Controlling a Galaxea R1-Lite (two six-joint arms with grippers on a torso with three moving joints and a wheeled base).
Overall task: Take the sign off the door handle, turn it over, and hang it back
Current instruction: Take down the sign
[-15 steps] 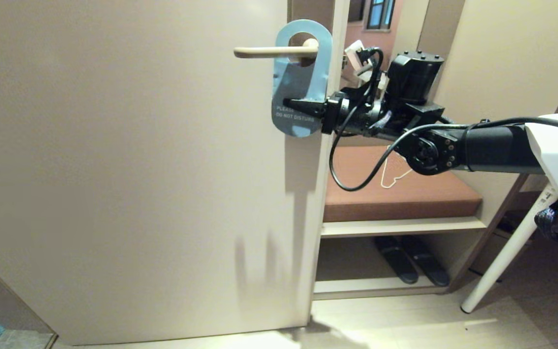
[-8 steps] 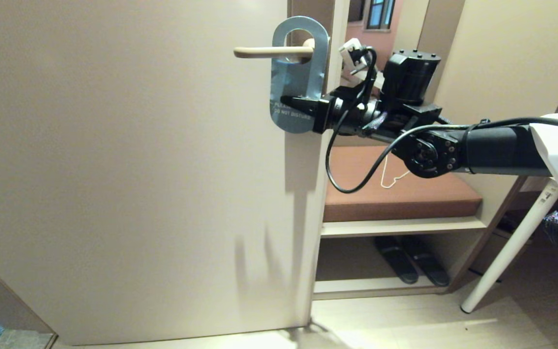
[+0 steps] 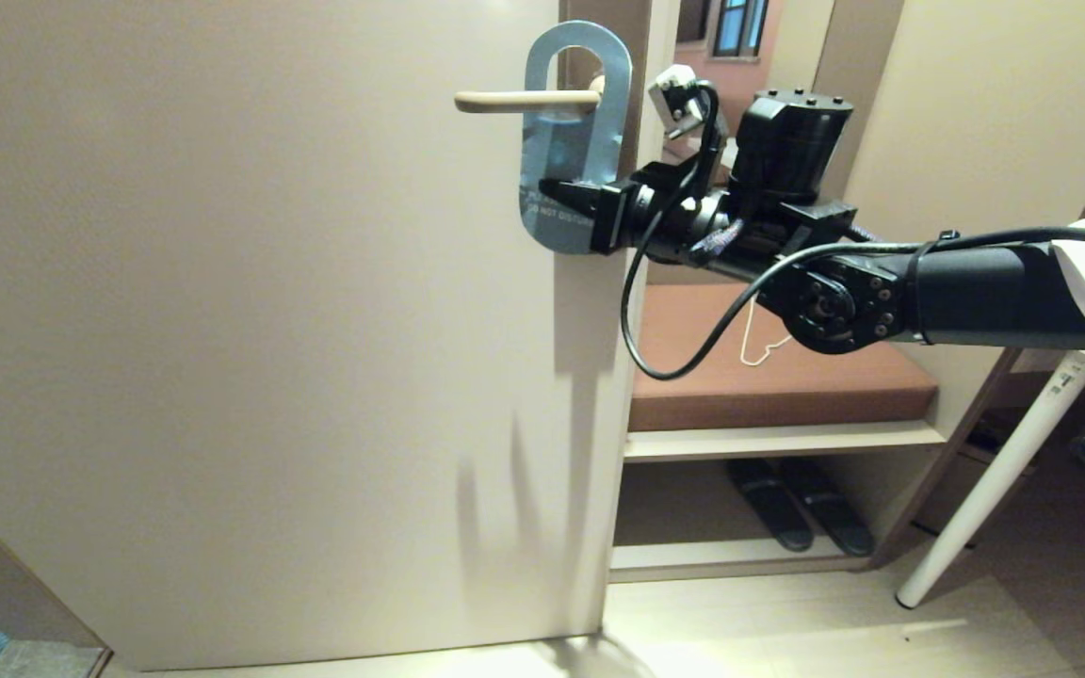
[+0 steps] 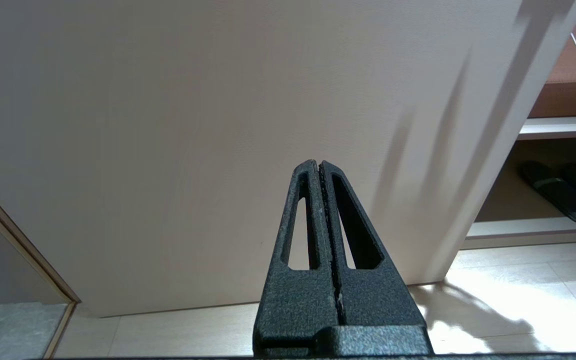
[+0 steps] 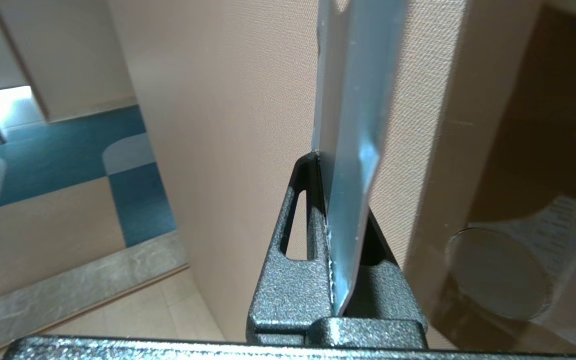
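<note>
The blue sign (image 3: pixel 566 151) shows its "DO NOT DISTURB" face and its hole is still threaded over the cream door handle (image 3: pixel 519 98), lifted so the lever sits low in the hole. My right gripper (image 3: pixel 552 191) reaches in from the right and is shut on the sign's lower part. In the right wrist view the sign (image 5: pixel 353 150) appears edge-on, pinched between the black fingers (image 5: pixel 298 235) of the right gripper (image 5: pixel 335 170). My left gripper (image 4: pixel 316 165) is parked low before the door, shut and empty.
The beige door (image 3: pixel 251 330) fills the left of the head view. Right of its edge stands a brown bench (image 3: pixel 787 377) with a white wire hanger (image 3: pixel 764 344), slippers (image 3: pixel 797 504) beneath, and a white table leg (image 3: pixel 985 499) at far right.
My right gripper has risen and shifted slightly left with the sign, lifting it so the handle now sits lower in the hole. The left arm has not moved.
</note>
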